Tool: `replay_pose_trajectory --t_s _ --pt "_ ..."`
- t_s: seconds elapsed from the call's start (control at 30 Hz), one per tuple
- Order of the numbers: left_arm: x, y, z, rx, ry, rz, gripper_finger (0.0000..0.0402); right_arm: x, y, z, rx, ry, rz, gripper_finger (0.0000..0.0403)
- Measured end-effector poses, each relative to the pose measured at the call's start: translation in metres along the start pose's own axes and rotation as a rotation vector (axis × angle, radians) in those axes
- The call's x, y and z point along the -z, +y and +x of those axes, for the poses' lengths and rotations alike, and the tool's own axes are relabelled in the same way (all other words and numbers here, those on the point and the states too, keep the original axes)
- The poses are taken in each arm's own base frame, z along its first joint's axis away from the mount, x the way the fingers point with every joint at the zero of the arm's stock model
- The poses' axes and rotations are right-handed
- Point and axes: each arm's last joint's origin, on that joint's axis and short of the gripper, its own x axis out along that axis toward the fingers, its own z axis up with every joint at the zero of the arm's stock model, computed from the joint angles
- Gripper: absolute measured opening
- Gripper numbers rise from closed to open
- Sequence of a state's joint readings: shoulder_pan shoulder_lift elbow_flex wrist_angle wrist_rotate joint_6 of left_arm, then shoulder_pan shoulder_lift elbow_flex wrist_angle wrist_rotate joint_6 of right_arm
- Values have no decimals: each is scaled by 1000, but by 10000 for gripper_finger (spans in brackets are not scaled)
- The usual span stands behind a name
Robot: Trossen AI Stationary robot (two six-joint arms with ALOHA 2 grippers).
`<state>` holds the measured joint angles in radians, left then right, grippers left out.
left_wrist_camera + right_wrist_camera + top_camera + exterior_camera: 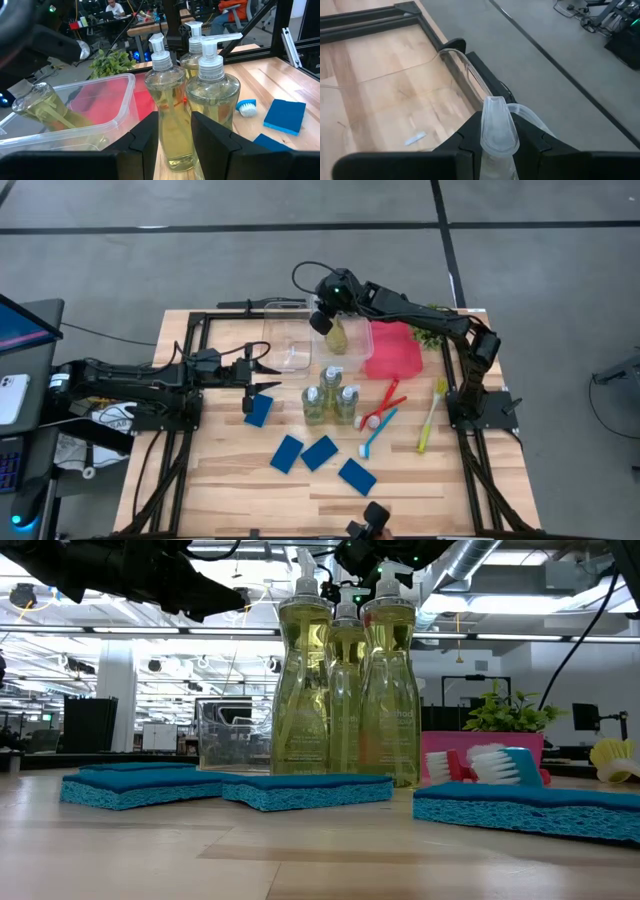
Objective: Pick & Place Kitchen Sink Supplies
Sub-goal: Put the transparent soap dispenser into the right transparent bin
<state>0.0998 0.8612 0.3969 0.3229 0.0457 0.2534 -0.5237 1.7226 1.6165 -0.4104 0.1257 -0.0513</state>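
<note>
I report the table from left to right.

**Progress**
- The left gripper [270, 369] hangs over the table's left part with its fingers apart and nothing between them. The three standing bottles are ahead of it, not in its grasp.
- Four sponges are not yet placed. One [258, 410] lies just beside the left gripper. The others [287, 453] [320, 452] [357, 476] lie in a row toward the front edge.
- Three bottles [332, 395] stand in a tight cluster at mid-table, not yet placed.
- The right gripper [323, 320] is clamped on the pump top of the fourth bottle [42, 107]. It holds this bottle tilted inside a clear bin [117, 82] at the back of the table.
- The two red brushes [387, 402], blue brush [378, 432] and yellow-green brush [432, 415] lie on the wood to the right of the bottles, not yet placed.
- I judge the task as barely begun: one item is going in and eleven remain on the table.

**Hidden or unclear**
- I cannot tell whether the held bottle's base rests on the bin floor.
- From above, the clear bin walls are hard to trace against the red tray [395, 350], so I cannot tell where one bin ends.
- The right wrist view shows only the pump top between the fingers.
- The low view cuts off both arms at the top.
</note>
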Motion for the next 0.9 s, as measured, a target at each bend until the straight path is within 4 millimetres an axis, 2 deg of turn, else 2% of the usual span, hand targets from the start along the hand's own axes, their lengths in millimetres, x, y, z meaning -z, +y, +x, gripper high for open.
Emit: replay_pose_trajectory --t_s 0.33,0.9 --pt "0 0 0 0 0 0 118 0 -3 0 9 3 1 90" --pt "0 0 0 0 0 0 118 3 -3 0 12 30 -14 92"
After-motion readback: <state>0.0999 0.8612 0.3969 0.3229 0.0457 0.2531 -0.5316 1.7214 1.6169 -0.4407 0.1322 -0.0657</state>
